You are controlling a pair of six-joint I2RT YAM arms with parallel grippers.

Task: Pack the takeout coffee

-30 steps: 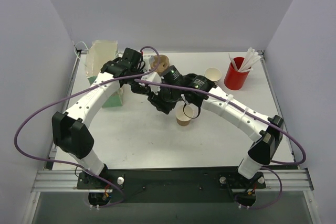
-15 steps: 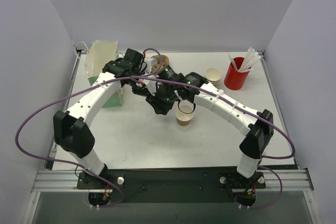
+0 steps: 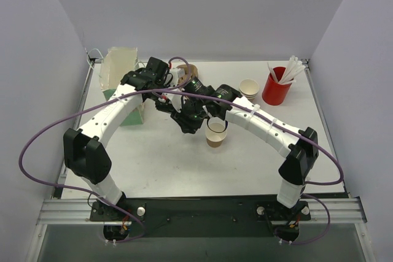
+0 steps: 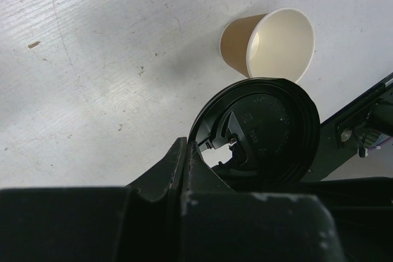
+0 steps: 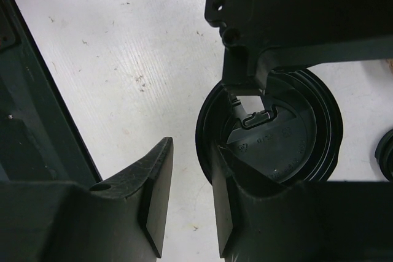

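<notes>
The takeout coffee's brown paper cup (image 3: 215,134) stands lidless on the table, and the left wrist view shows its open mouth (image 4: 271,42). Its black lid (image 4: 270,128) hangs in the air, pinched at the rim by my shut left gripper (image 4: 186,146). In the right wrist view the lid (image 5: 288,142) hangs from that gripper. My right gripper (image 5: 190,148) is open, its right finger (image 5: 222,207) laid against the lid's rim and the rim's edge just inside the gap. Both grippers meet left of the cup, and the top view hides the lid.
A stack of tan lidless cups (image 3: 249,86) and a red cup with white sticks (image 3: 276,89) stand at the back right. A pale bag (image 3: 120,77) stands at the back left. A brown round object (image 3: 190,70) sits behind the grippers.
The right wrist has turned a little, and its jaws have narrowed around the lid's rim. The left arm has held still.
</notes>
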